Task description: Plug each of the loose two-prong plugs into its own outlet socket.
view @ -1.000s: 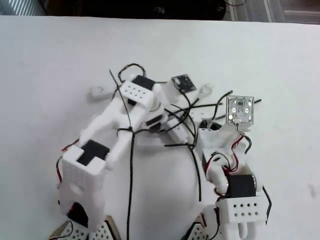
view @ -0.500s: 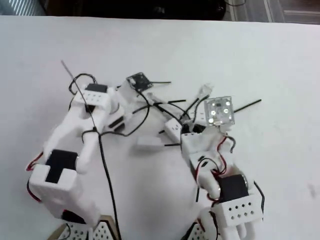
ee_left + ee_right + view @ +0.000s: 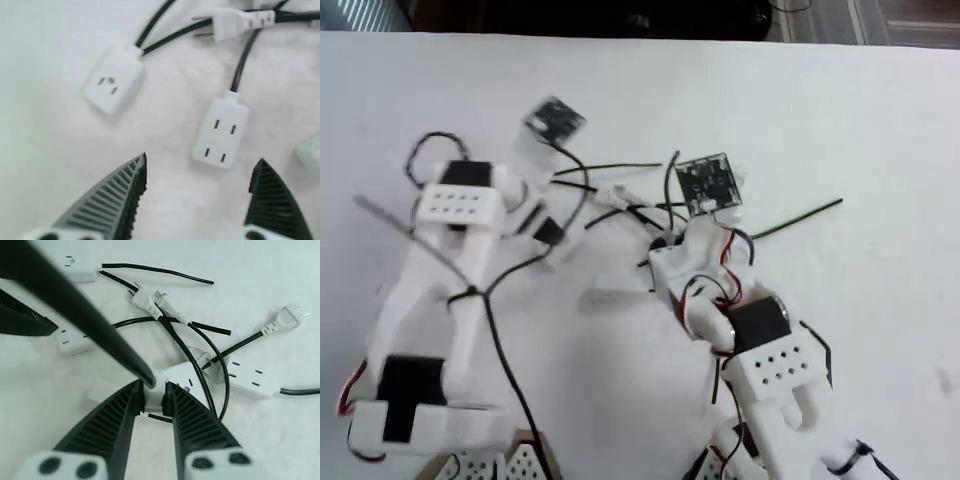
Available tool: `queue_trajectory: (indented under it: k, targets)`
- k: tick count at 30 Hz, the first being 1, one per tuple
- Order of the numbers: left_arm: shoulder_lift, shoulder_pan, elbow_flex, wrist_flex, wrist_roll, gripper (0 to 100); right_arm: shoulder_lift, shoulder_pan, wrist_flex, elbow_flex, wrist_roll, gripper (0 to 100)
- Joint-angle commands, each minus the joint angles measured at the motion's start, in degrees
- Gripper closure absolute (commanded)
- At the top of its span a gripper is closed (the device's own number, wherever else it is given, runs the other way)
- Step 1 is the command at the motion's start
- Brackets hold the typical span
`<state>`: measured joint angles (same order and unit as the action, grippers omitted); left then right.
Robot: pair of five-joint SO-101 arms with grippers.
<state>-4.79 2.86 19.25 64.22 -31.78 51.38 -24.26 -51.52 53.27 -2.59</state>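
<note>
Your right gripper [image 3: 154, 390] sits mid-table [image 3: 840, 100] among the cords, its jaws clamped on a white plug [image 3: 156, 384]. The plug's black cord [image 3: 75, 305] rises toward the wrist camera (prongs hidden, so I cannot tell which way it points). To the left, your left gripper [image 3: 201, 162] hangs with jaws wide apart. A double socket [image 3: 220, 132] lies just off its tips, slots up, long axis in line with its cord. A single socket [image 3: 112, 82] lies apart from it, skewed. A loose plug [image 3: 235, 22] lies flat beyond them, prongs toward the single socket's cord.
</note>
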Motion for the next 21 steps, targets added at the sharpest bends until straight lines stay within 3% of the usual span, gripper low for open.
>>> queue_trajectory:
  k: [1,6,10,21]
  targets:
    - [-8.8,10.2,-0.3,2.2,4.3,68,-5.8,-5.1,0.1,-7.1,0.5,98.1]
    - [-9.9,22.5,0.0,5.4,11.3,68,-16.6,-10.6,7.0,-11.3,0.5,98.1]
    - [-10.4,28.1,6.5,1.2,13.5,68,-25.0,-15.5,14.7,-12.7,0.5,98.1]
    - [-10.4,29.0,22.8,-13.5,18.0,68,-41.5,-18.9,35.6,-12.9,0.4,98.1]
